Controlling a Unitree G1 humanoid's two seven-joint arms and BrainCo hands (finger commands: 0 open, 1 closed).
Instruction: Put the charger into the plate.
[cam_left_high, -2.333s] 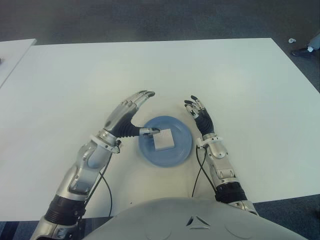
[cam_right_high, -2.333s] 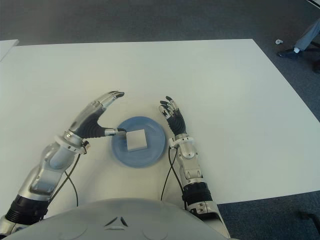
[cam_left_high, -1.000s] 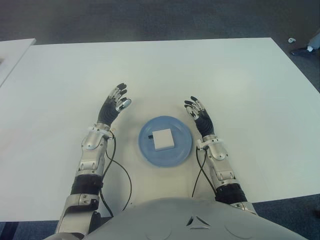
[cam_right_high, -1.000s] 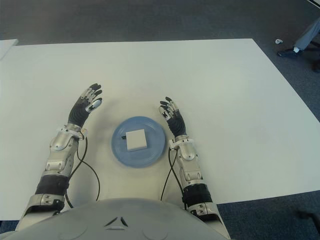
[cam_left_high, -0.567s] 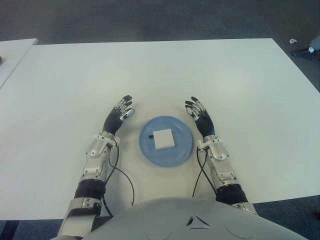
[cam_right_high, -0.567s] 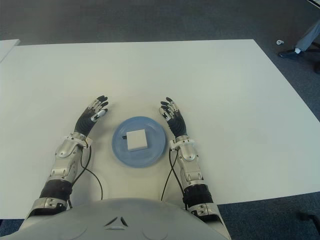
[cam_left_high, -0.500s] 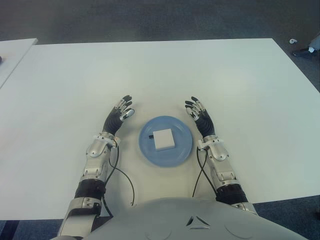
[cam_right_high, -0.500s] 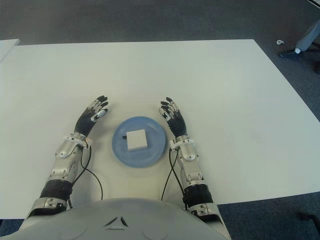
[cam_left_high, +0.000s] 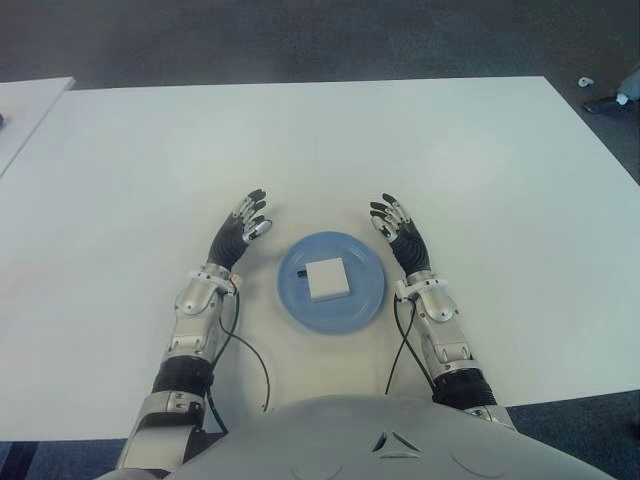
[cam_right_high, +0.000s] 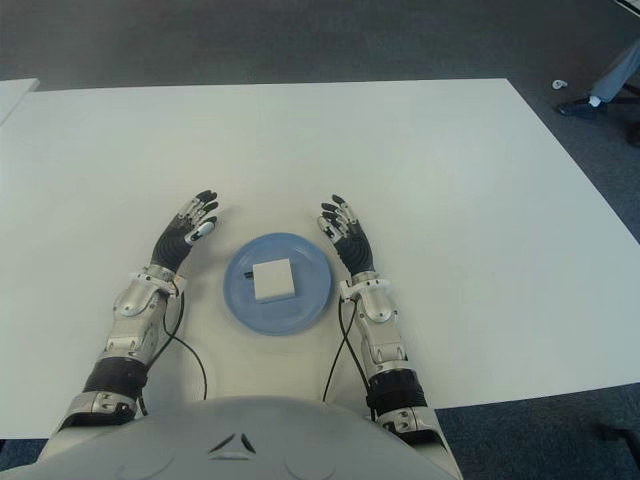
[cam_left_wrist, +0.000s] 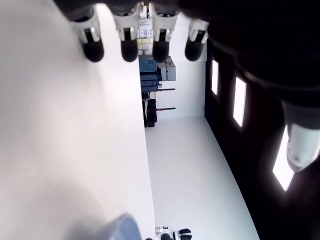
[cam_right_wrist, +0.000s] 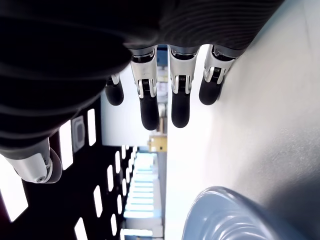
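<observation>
A white square charger (cam_left_high: 326, 279) lies flat in the middle of the blue plate (cam_left_high: 362, 306), on the white table just in front of me. To the plate's left is my left hand (cam_left_high: 240, 226), fingers spread and holding nothing. My right hand (cam_left_high: 400, 232) shows on the plate's right, likewise open with straight fingers. Neither hand touches the plate or the charger. The plate's rim (cam_right_wrist: 225, 220) appears in the right wrist view beyond the extended fingers (cam_right_wrist: 150, 107).
The white table (cam_left_high: 330, 140) stretches wide beyond and beside the plate. A second table's corner (cam_left_high: 25, 105) shows at the far left. Dark carpet lies past the far edge, with a person's shoe (cam_left_high: 605, 102) at the far right. Cables (cam_left_high: 245, 355) trail from both forearms.
My left hand let go of the charger in the plate, drew back to the left and settled beside the plate with open fingers. The right hand stayed put.
</observation>
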